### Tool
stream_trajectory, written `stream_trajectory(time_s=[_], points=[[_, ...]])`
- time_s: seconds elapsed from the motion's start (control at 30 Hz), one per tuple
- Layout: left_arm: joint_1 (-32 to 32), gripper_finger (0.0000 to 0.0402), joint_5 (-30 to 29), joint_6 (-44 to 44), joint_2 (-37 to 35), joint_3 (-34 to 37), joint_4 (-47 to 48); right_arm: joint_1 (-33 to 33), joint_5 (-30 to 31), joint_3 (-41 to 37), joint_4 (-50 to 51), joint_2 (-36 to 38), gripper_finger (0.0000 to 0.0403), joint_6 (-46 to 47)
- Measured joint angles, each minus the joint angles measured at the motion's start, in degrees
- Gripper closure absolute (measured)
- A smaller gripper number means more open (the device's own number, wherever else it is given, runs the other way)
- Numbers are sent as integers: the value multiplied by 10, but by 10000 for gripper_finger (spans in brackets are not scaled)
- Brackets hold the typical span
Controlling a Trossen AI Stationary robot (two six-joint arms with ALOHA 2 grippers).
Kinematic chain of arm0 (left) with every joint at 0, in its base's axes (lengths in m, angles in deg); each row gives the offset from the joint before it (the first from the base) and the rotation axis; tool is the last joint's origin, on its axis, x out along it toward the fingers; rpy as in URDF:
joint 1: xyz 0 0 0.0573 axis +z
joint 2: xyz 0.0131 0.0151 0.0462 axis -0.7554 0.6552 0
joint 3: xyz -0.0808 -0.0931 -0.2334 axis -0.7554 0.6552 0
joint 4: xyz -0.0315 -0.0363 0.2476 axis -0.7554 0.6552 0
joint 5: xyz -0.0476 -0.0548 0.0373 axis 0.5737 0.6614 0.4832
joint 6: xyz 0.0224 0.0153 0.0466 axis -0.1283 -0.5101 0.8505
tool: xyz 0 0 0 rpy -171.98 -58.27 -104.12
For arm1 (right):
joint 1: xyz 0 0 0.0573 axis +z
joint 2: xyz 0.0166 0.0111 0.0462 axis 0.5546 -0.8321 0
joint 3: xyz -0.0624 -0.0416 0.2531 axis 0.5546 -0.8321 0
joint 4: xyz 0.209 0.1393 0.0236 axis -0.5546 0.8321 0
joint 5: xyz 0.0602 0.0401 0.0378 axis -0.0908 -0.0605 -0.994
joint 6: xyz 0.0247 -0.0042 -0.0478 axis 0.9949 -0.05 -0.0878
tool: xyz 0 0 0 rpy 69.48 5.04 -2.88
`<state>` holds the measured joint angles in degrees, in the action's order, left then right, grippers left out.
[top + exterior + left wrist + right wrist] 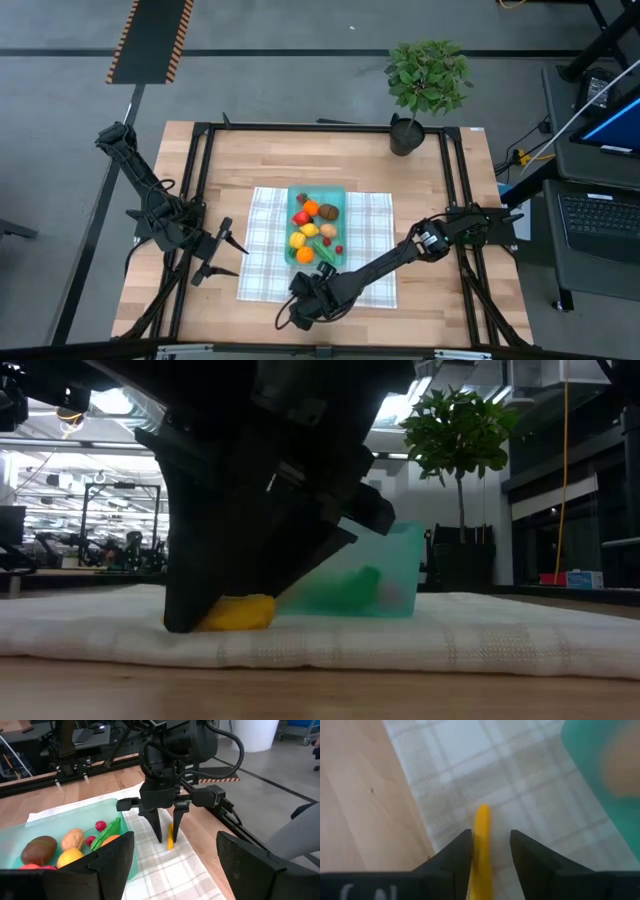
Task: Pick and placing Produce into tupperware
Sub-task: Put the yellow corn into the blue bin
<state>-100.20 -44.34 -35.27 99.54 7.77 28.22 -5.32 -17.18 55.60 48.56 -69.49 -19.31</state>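
Note:
The teal tupperware [340, 200] stands on the checked cloth [370, 220] and holds several produce pieces [315, 225], also seen in the left wrist view [70, 840]. One yellow piece [482, 835] lies on the cloth near its near edge, in front of the tupperware. My right gripper [491, 832] points steeply down over it, open, one finger on each side of the piece [170, 841]. My left gripper [225, 250] waits open above the table left of the cloth. My right gripper comes from above, slanting, with its fingers lying along the yellow piece. One finger [462, 847] lies against the piece's long side [476, 845]. The other finger [520, 847] stands a small gap away. The piece rests on the cloth [240, 612].
A potted plant [425, 80] stands at the table's far right. Bare wood [365, 810] lies just beside the cloth's edge next to the yellow piece. The tupperware's wall [400, 560] rises close behind the gripper.

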Motion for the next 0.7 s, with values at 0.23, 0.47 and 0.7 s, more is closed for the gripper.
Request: stream_trajectory(time_s=[0.23, 0.47, 0.7], points=[[0, 128, 0, 0, 0, 0, 0, -3, 0, 0, -4, 0, 304, 0], [0, 128, 0, 0, 0, 0, 0, -4, -10, 0, -7, 1, 359, 0], [0, 128, 0, 0, 0, 0, 0, -4, -13, 0, -7, 1, 386, -2]])
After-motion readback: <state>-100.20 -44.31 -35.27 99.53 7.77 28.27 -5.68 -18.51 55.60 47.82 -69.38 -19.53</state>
